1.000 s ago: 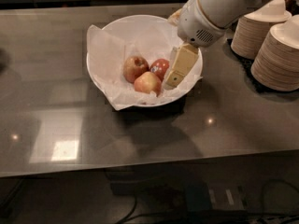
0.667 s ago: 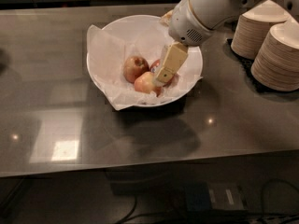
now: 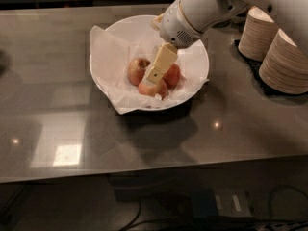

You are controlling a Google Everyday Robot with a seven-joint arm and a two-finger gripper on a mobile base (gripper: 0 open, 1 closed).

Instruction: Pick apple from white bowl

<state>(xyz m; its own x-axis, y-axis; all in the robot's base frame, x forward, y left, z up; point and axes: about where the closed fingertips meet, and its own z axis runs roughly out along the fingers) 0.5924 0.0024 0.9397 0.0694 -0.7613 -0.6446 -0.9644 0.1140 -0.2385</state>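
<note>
The white bowl [image 3: 140,23], lined with crumpled white paper, stands on the grey table and holds three apples. The dull brownish-red apple [image 3: 136,70] with yellow-green patches lies at the left of the group. A glossy red apple [image 3: 173,76] lies at the right and a pale yellow-pink apple [image 3: 154,88] in front. My gripper [image 3: 151,78] reaches down into the bowl from the upper right. Its cream tip is among the apples, just right of the brownish-red one and over the pale one. It holds nothing that I can see.
Two stacks of beige disposable bowls [image 3: 285,61] stand on a black mat at the right edge of the table [image 3: 57,109]. My white arm [image 3: 202,8] spans the bowl's far right rim. The table's front edge runs along the bottom.
My gripper has moved left and down, from the bowl's right side to the middle of the apples. The apples and bowl have not moved.
</note>
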